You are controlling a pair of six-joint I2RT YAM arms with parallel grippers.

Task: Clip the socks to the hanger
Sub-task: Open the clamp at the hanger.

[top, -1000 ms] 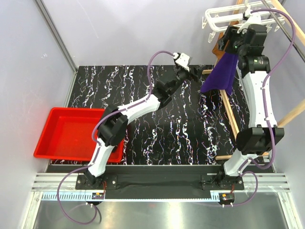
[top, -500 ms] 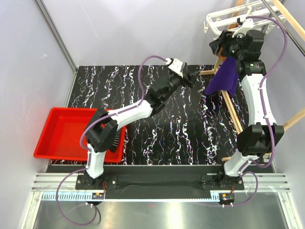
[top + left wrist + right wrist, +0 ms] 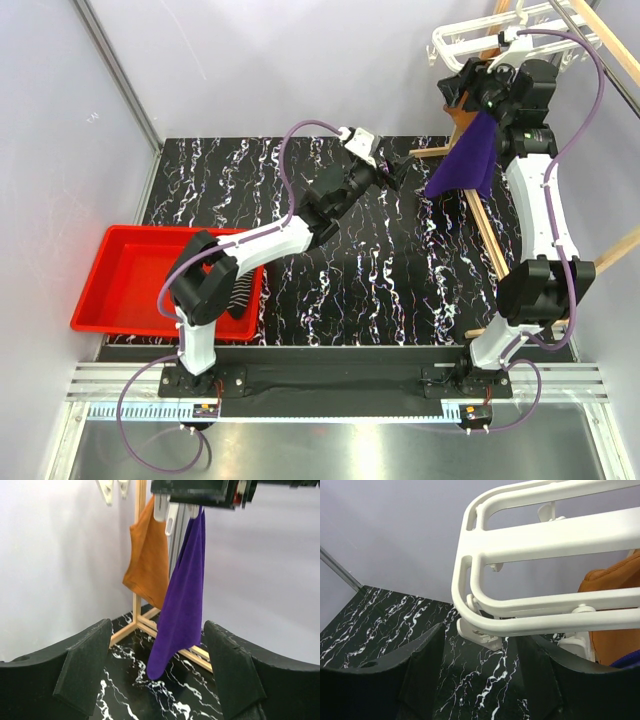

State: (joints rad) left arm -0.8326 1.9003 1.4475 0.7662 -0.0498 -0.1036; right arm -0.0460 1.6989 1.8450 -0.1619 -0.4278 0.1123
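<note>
The white hanger [image 3: 462, 38] hangs at the back right, and its frame [image 3: 545, 545] fills the top of the right wrist view. My right gripper [image 3: 462, 92] [image 3: 480, 670] is open just under the frame's corner. One dangling white clip [image 3: 480, 632] sits between its fingers with a gap on both sides. One black striped sock [image 3: 240, 293] lies in the red tray [image 3: 120, 275], partly behind my left arm. My left gripper [image 3: 398, 172] [image 3: 157, 667] is open and empty, well above the table, facing the hanging purple cloth [image 3: 180, 605].
The purple cloth [image 3: 465, 160] and an orange cloth [image 3: 147, 565] hang from the hanger's clips. A wooden rack [image 3: 480, 230] stands along the right side, with its beams crossing the corner. The black marbled tabletop [image 3: 350, 270] lies between the tray and the rack.
My left arm has shifted slightly left, away from the purple cloth. My right gripper has shifted left and up along the hanger's corner, and the purple cloth has swung slightly.
</note>
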